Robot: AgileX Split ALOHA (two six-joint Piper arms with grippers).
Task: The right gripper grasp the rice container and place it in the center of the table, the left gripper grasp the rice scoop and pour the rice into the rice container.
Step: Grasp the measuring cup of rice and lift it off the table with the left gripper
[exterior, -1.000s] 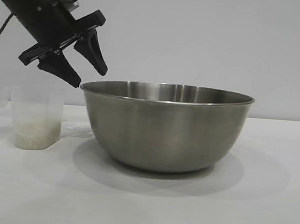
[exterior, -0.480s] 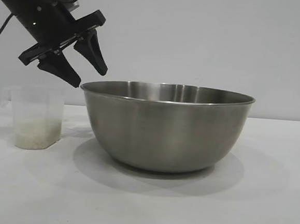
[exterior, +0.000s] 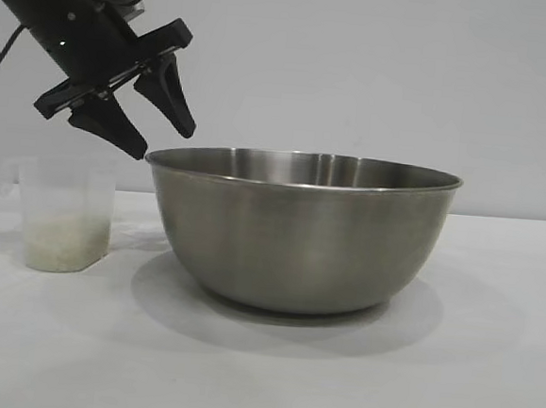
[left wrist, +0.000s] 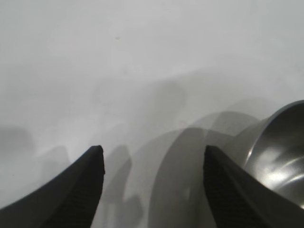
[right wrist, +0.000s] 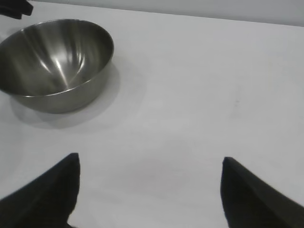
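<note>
The bowl (exterior: 299, 230) sits mid-desk (exterior: 487, 372), so the left claw (exterior: 160, 134), fingers apart and empty, should drop toward seven o'clock and pinch the rice cup (exterior: 59, 214) gently.

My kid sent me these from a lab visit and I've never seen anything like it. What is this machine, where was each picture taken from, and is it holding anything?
It is a robot with two arms, each ending in a black two-fingered hand. One picture comes from a camera in front of the table; the other two come from cameras on the wrists, looking past the fingers. On the white table stand a big steel bowl, empty inside, and beside it a small clear measuring cup with rice in its bottom. The left hand hangs open above the cup, holding nothing. The right hand is open too, away from the bowl, over bare table.
</note>
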